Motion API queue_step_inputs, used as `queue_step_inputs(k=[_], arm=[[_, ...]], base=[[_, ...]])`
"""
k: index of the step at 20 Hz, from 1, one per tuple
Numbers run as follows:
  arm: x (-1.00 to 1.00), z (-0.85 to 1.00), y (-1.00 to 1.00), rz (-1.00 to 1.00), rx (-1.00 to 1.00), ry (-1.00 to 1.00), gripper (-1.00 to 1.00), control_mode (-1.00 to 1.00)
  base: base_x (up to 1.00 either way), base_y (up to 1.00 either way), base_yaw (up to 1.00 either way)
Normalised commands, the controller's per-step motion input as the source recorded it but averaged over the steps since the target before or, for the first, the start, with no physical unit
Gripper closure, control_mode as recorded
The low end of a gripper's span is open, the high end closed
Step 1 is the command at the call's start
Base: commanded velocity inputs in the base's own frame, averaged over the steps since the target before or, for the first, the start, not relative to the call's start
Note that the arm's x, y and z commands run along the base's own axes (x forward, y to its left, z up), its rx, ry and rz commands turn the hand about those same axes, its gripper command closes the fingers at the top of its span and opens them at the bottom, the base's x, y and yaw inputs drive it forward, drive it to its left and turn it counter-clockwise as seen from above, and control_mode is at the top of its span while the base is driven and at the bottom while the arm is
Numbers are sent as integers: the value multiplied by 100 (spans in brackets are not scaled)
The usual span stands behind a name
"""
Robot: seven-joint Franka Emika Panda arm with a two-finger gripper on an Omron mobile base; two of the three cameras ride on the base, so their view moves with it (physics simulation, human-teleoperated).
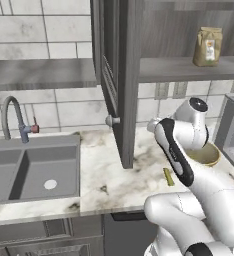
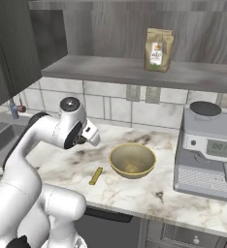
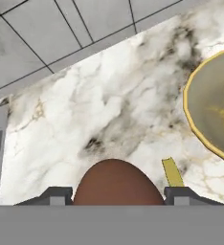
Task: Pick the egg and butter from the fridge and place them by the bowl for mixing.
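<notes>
The butter [image 2: 96, 176] already lies on the marble counter [image 2: 135, 193] just beside the bowl [image 2: 132, 160], at about its 8 o'clock in the right base view. The gripper [image 3: 115, 191] is clenched on a brown egg [image 3: 117, 184] above the counter, so the egg's placing seems in hand. Next it likely needs lowering gently near the bowl, then release. A paper bag [image 2: 158, 50] stands on the shelf at 12 o'clock, a coffee machine [image 2: 210, 152] at 3 o'clock.
</notes>
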Motion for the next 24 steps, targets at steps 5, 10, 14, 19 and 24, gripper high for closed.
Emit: queue_step_inputs(k=[5,10,14,19,24], arm=[[32,-37,0,0,-12,17,100,-100],[33,-44,0,0,-7,22,100,-100],[28,-65,0,0,-5,28,100,-100],[25,-41,0,0,-2,15,100,-100],[26,-31,-12,1,-5,3,100,-100]], base=[[0,0,0],[0,0,0],[0,0,0],[0,0,0],[0,0,0]])
